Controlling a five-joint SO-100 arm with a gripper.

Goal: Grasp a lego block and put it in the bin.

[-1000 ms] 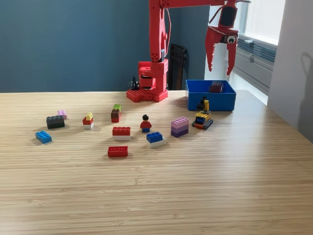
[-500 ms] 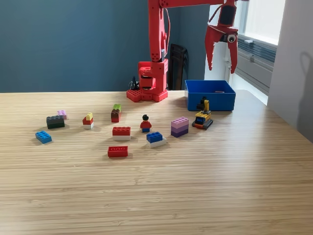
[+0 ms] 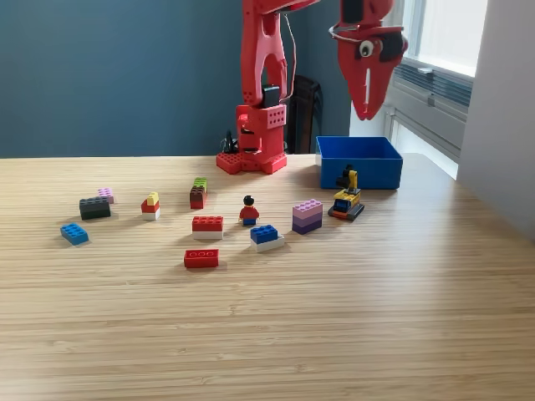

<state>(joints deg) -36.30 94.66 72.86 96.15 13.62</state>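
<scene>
- Red gripper (image 3: 366,107) – jaws pressed together, empty, hanging above the bin (image 3: 360,174) near the tabletop's far right edge.
- Nearest lego block (image 3: 307,216) lies toward the front-left of it.

The rectangular bright blue plastic bin (image 3: 360,162) sits on a pale, striped-grain wooden table (image 3: 334,317). The plastic robot arm (image 3: 257,75) is red; the wall (image 3: 109,75) is dark teal.
</scene>
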